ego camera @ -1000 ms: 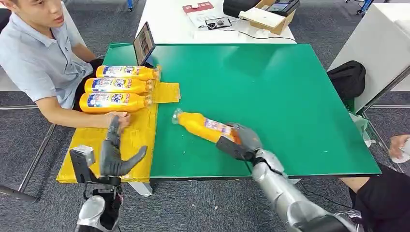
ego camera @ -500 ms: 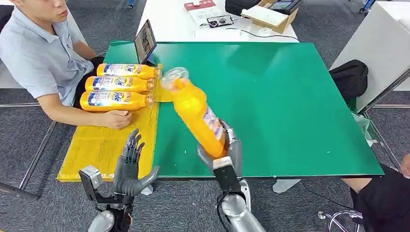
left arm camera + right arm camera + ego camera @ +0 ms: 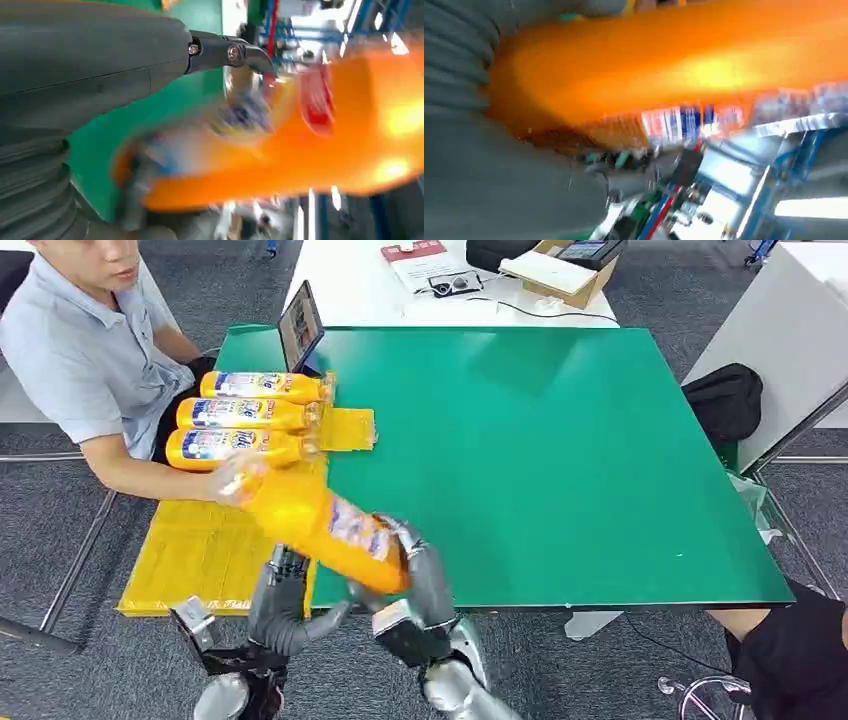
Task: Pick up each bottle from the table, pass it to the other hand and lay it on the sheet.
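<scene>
My right hand (image 3: 425, 585) grips the base end of an orange bottle (image 3: 315, 523) and holds it in the air, cap end pointing left over the yellow sheet (image 3: 200, 550). The same bottle (image 3: 664, 65) shows blurred in the right wrist view. My left hand (image 3: 283, 605) stands just beneath the bottle with fingers apart, holding nothing; in its wrist view the bottle (image 3: 310, 150) passes close in front of its fingers (image 3: 225, 52). Three more orange bottles (image 3: 245, 415) lie side by side at the sheet's far end.
A person sits at the left with a forearm (image 3: 160, 480) resting on the sheet near the bottles. A tablet (image 3: 298, 328) stands at the green table's (image 3: 560, 440) far left corner. A black bag (image 3: 722, 400) lies to the right.
My right hand swung the bottle off the green table leftward and up, from near upright to lying across above the sheet edge. My left hand moved in under it.
</scene>
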`<state>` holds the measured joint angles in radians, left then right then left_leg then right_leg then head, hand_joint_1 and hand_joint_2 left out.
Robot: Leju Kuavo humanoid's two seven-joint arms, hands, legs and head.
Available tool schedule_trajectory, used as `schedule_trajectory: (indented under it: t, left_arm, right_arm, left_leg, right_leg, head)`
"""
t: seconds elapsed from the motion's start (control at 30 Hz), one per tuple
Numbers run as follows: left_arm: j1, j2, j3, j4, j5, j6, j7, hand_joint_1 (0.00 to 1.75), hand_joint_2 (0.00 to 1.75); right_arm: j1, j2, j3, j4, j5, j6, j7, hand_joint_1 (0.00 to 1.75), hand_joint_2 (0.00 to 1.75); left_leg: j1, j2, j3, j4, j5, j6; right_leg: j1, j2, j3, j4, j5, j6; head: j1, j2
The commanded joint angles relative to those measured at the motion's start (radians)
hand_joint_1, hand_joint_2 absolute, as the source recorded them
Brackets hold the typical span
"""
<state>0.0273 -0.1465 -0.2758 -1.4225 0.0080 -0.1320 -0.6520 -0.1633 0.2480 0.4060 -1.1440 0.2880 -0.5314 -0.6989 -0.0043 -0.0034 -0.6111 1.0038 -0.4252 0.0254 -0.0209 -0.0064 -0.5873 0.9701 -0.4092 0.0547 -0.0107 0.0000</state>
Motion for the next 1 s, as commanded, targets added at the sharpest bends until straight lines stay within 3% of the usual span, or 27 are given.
schedule_trajectory:
  t: [0.03, 0.2, 0.53, 0.57, 0.6, 0.67, 1.0]
  left_arm:
    - [-0.077, 0.022, -0.062, 0.034, 0.057, -0.096, 0.045, 0.0, 1.75]
    - [-0.111, 0.013, -0.046, 0.113, 0.145, -0.113, 0.144, 0.0, 1.75]
    - [-0.134, 0.033, -0.009, 0.183, 0.329, -0.222, 0.222, 0.0, 1.75]
    - [-0.138, 0.035, -0.003, 0.187, 0.344, -0.23, 0.228, 0.16, 1.75]
    - [-0.142, 0.037, 0.007, 0.188, 0.36, -0.234, 0.23, 1.31, 1.75]
    - [-0.144, 0.042, 0.014, 0.183, 0.384, -0.256, 0.229, 1.75, 1.75]
    - [-0.127, 0.051, 0.034, 0.124, 0.45, -0.345, 0.19, 1.75, 1.75]
  right_arm:
    - [-0.102, 0.009, 0.215, 0.244, 0.06, -0.037, 0.001, 1.75, 1.75]
    - [-0.106, 0.032, 0.22, 0.301, 0.094, -0.051, 0.001, 1.75, 1.75]
    - [-0.113, 0.03, 0.301, 0.396, 0.097, -0.084, 0.001, 1.75, 1.75]
    - [-0.113, 0.028, 0.307, 0.401, 0.097, -0.086, 0.001, 1.75, 1.75]
    - [-0.115, 0.026, 0.31, 0.414, 0.097, -0.092, 0.001, 1.75, 1.75]
    - [-0.116, 0.023, 0.315, 0.423, 0.096, -0.095, 0.001, 1.75, 1.75]
    - [-0.12, 0.011, 0.337, 0.454, 0.098, -0.099, 0.001, 1.75, 1.75]
  left_leg:
    - [0.001, 0.002, 0.002, 0.0, -0.001, -0.001]
    - [0.002, 0.001, 0.006, -0.001, -0.002, -0.002]
    - [0.001, 0.0, 0.004, -0.001, -0.001, -0.001]
    - [0.002, 0.0, 0.005, -0.001, -0.001, -0.002]
    - [0.001, 0.0, 0.004, -0.001, -0.001, -0.002]
    - [0.001, -0.001, 0.004, -0.001, 0.0, -0.002]
    - [0.002, -0.002, 0.004, -0.001, -0.001, -0.002]
  right_leg:
    - [0.001, 0.002, 0.002, 0.0, 0.0, -0.002]
    - [0.002, 0.001, 0.006, -0.001, -0.001, -0.003]
    - [0.001, 0.0, 0.003, -0.001, -0.001, -0.002]
    - [0.002, 0.0, 0.005, -0.002, -0.001, -0.003]
    - [0.001, 0.0, 0.004, -0.002, -0.001, -0.002]
    - [0.001, -0.001, 0.004, -0.001, -0.001, -0.002]
    - [0.002, -0.003, 0.004, -0.002, -0.002, -0.003]
  head:
    - [-0.001, 0.0]
    - [0.0, 0.0]
    - [0.0, 0.0]
    - [0.0, 0.0]
    - [0.0, 0.0]
    - [0.0, 0.0]
    - [0.0, 0.0]
